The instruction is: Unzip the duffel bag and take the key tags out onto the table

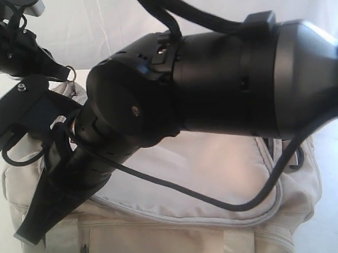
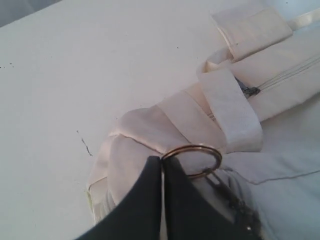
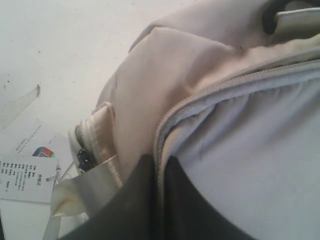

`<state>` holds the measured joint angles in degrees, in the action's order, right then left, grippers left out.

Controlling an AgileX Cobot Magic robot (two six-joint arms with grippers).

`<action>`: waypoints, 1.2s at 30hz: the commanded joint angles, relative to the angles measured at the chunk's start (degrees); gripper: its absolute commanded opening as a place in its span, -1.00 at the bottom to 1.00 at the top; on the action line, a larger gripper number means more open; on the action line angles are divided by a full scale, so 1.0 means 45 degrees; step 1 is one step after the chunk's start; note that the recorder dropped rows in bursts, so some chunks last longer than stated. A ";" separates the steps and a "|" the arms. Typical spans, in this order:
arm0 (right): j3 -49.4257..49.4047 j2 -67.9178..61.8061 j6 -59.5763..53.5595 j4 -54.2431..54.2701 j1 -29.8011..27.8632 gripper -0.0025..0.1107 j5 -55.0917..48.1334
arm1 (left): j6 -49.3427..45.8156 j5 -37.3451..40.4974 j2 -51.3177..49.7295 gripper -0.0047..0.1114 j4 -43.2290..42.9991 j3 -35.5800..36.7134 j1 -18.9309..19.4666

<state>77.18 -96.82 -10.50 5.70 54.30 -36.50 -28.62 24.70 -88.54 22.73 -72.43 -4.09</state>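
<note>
Beige duffel bag (image 1: 188, 176) is lying zipped, left claw (image 2: 161, 160) clenching by the metal ring (image 2: 192, 146), right claw (image 3: 161, 160) clenching along the zipper (image 3: 210, 91); a thin pinch risks slipping off.

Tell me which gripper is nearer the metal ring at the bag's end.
Left. The left gripper is shut on the metal ring itself. The right gripper is closed along the duffel bag's zipper seam, and no ring shows in its wrist view.
</note>
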 commanded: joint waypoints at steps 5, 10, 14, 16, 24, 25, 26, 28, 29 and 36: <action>0.0006 0.0024 0.0102 0.0378 0.0138 -0.96 -0.0686 | 0.0181 -0.0443 -0.0318 -0.75 0.0203 -0.0068 0.0002; 0.0006 0.0024 0.0397 0.0378 0.0138 -0.96 -0.0582 | -0.0151 0.2170 0.0225 0.18 -0.0471 -0.1306 0.0002; 0.0006 0.0334 0.0442 0.0378 0.0114 -0.53 -0.0739 | 0.0855 0.4832 0.1154 0.22 -0.2137 -0.2460 0.0002; 0.0006 0.0798 0.0442 0.0378 0.0114 -0.10 -0.0868 | 0.1439 0.5622 0.1641 0.22 -0.2918 -0.2625 0.0002; 0.0028 0.3394 0.1356 -0.1612 0.0114 0.24 -0.2652 | 0.1938 0.9142 0.3614 0.19 -0.3548 -0.2633 0.0002; 0.0028 0.3800 0.1537 -0.1956 0.0114 0.24 -0.3113 | 0.2114 0.9730 0.3850 0.17 -0.3548 -0.2633 0.0002; 0.0028 0.4186 0.1766 -0.2297 0.0114 0.24 -0.3658 | 0.2381 1.0059 0.4157 0.15 -0.3490 -0.2633 0.0002; 0.0028 0.4932 0.2092 -0.2990 0.0114 0.20 -0.4933 | 0.2623 1.0059 0.4932 0.10 -0.3163 -0.2383 0.0002; 0.0028 0.5209 0.2174 -0.3303 0.0114 0.18 -0.5456 | 0.2640 1.0059 0.5396 0.07 -0.2968 -0.2152 0.0002; -0.0348 0.7160 0.4475 -0.5928 0.0114 -0.21 -0.7436 | 0.2640 1.0059 0.9078 -0.10 -0.1823 0.0067 0.0002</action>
<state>76.69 -67.88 4.92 -15.36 54.87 -68.41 -17.26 64.97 -53.98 12.94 -75.73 -4.09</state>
